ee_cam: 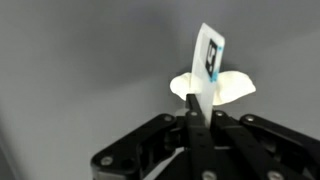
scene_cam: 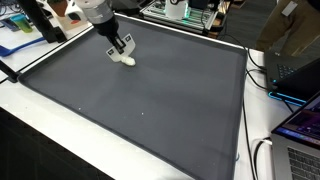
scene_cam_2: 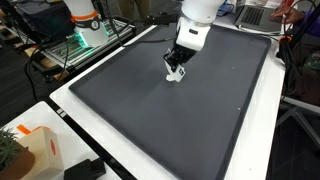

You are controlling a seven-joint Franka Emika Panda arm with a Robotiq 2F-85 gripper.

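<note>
The black fingers (ee_cam: 187,124) are pressed together on a thin white tab (ee_cam: 208,55) printed in blue and black. The tab stands upright from between their tips, leaning slightly to one side. Just behind it, touching its lower part, sits the small cream-white rounded object (ee_cam: 228,88) it belongs to, seen against the dark grey mat (ee_cam: 80,60). The wrist view best shows the tab and its print. In both exterior views the object is a pale blob (scene_cam: 127,59) (scene_cam_2: 175,74) under the fingertips, and the tab can be made out between them. The exterior views give the place instead. The object is over the mat (scene_cam: 170,100) that covers the white table (scene_cam: 262,120), closer to the mat's middle than to its far edge in an exterior view (scene_cam: 127,59). Whether it rests on the mat or hangs just above it cannot be told. The fingers hide the foot of the tab in the wrist view. Beyond the mat's edges are open laptops (scene_cam: 298,72), cables (scene_cam: 258,62), a green-lit device (scene_cam_2: 92,36) and an orange and white box (scene_cam_2: 35,150), all well apart from the object.
</note>
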